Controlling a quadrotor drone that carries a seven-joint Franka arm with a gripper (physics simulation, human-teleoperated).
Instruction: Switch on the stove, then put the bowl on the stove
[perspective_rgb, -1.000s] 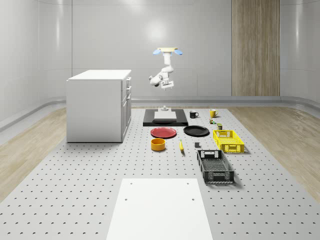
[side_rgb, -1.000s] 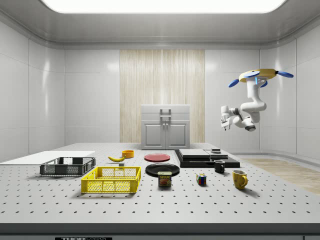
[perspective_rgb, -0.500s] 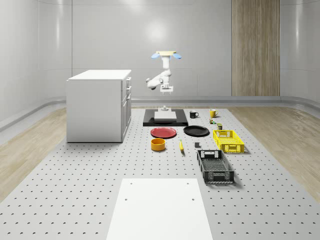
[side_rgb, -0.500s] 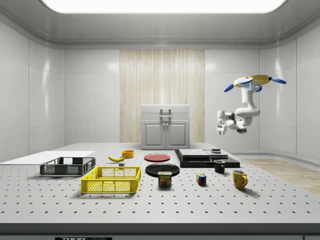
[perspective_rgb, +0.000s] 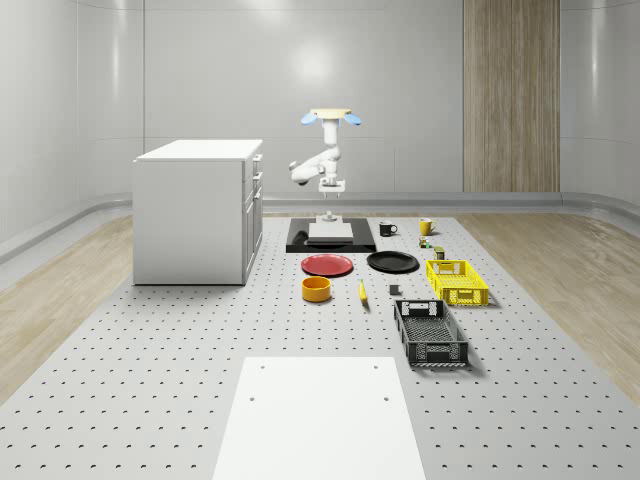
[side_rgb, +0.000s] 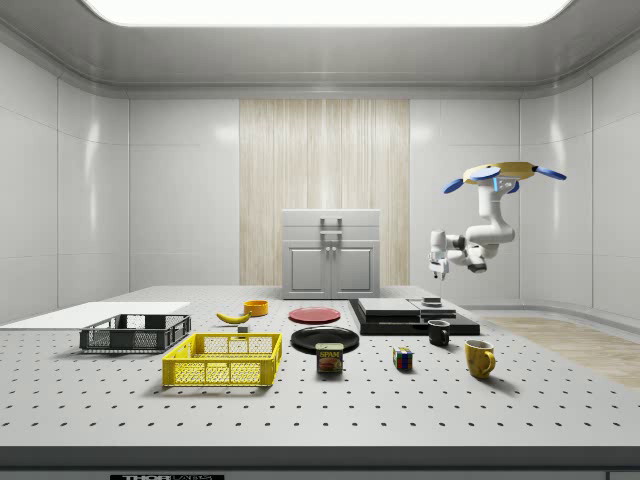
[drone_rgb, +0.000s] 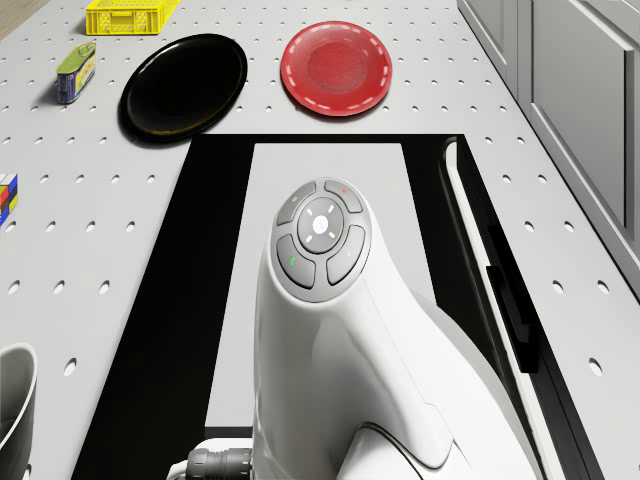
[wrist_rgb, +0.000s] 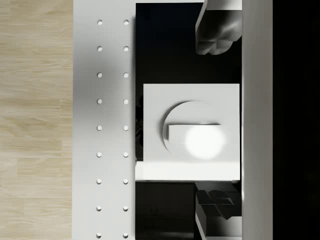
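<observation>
Gripper: the gripper (side_rgb: 437, 274) is hanging nose-down above the far end of the stove (perspective_rgb: 331, 236), touching nothing and carrying nothing.
Fingers: in the wrist view two fingers (wrist_rgb: 216, 35) are standing apart on either side of the stove's switch (wrist_rgb: 192, 131), so the jaws are spread wide and empty.
Drone: the drone (side_rgb: 503, 174) is hovering in the air above the stove's far end, with the arm (drone_rgb: 350, 340) folding down in front of it.
Why so placed: the gripper is lining up straight over the round switch, which looks like preparation for the press that turns the stove on; that first step is judged not yet done.
Bowl: the orange bowl (perspective_rgb: 317, 289) is sitting on the table (perspective_rgb: 150, 350), well apart from the stove, just beyond the red plate (perspective_rgb: 328, 265) as seen from the stove.
Stove top: the pale cooking surface (drone_rgb: 330, 250) is lying bare, ready to take the bowl later.
</observation>
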